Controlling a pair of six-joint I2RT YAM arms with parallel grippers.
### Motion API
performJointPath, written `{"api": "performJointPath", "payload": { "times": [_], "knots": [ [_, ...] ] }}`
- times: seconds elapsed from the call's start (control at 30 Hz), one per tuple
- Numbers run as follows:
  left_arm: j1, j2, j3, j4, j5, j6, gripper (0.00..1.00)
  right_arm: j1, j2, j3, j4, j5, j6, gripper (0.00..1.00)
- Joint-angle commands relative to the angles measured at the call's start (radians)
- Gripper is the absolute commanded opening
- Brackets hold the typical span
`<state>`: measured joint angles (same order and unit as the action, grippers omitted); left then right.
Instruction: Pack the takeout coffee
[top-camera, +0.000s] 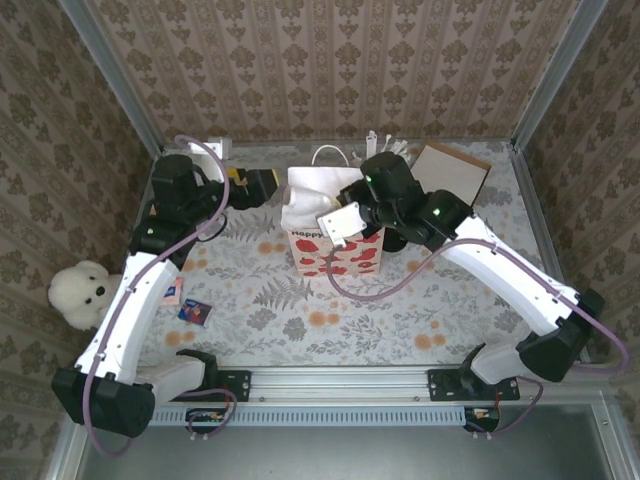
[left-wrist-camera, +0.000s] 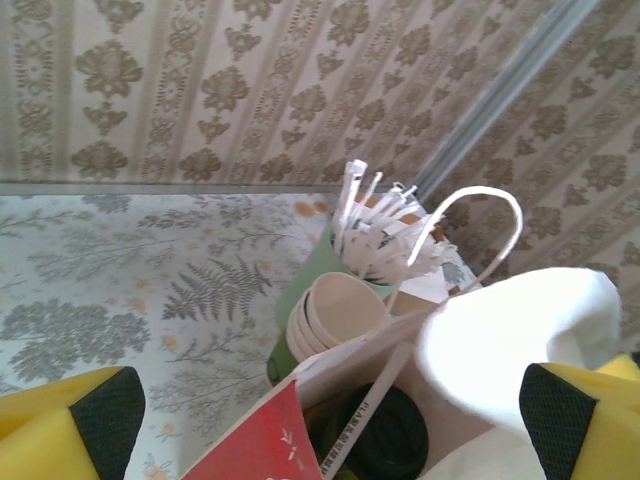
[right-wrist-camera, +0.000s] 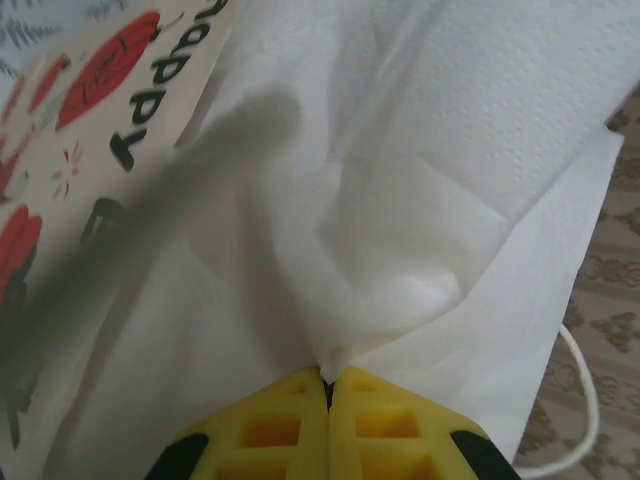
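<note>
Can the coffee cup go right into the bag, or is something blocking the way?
Nothing blocks it; the cup is already in the bag. White tissue paper fills the top of the bag, beside the cup. The right gripper is shut on a pinch of that paper. The cup sits inside the bag.

Gift bag (top-camera: 335, 255) was white w/ red poppies, blk lettering; tissue (right-wrist-camera: 400, 200), white; tablecloth (top-camera: 300, 310), grey fern print w/ orange blooms; wallpaper (top-camera: 330, 60), beige damask; left fingers (left-wrist-camera: 60, 420), yellow w/ blk tips.
</note>
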<state>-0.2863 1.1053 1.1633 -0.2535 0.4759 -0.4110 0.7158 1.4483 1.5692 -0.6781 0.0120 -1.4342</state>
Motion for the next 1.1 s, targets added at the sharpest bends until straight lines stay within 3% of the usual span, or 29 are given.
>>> {"api": "performJointPath", "payload": {
  "times": [0.0,0.2,0.33,0.47,0.6,0.73,0.87,1.07],
  "knots": [
    [0.006,0.012,-0.031,0.033,0.069,-0.007,1.00,-0.039,0.068,0.102,-0.182,-0.152,0.169,0.00],
    [-0.006,0.020,-0.063,0.025,0.113,-0.001,0.97,-0.125,0.200,0.304,-0.372,-0.368,0.303,0.00],
    [-0.012,0.040,-0.063,0.001,0.160,-0.006,0.96,-0.165,0.236,0.326,-0.396,-0.480,0.339,0.00],
    [-0.022,0.058,-0.051,-0.043,0.118,-0.027,0.97,-0.179,0.276,0.354,-0.422,-0.544,0.355,0.00],
    [-0.034,0.062,-0.028,-0.131,-0.017,-0.014,0.93,-0.177,0.339,0.408,-0.460,-0.498,0.396,0.00],
    [-0.047,0.111,0.020,-0.178,0.099,0.023,0.84,-0.169,0.426,0.508,-0.528,-0.373,0.464,0.00],
    [-0.088,0.163,0.083,-0.243,0.110,0.068,0.76,-0.170,0.455,0.545,-0.577,-0.354,0.477,0.00],
    [-0.108,0.195,0.116,-0.265,0.106,0.071,0.63,-0.178,0.464,0.560,-0.678,-0.227,0.488,0.00]
  ]
}}
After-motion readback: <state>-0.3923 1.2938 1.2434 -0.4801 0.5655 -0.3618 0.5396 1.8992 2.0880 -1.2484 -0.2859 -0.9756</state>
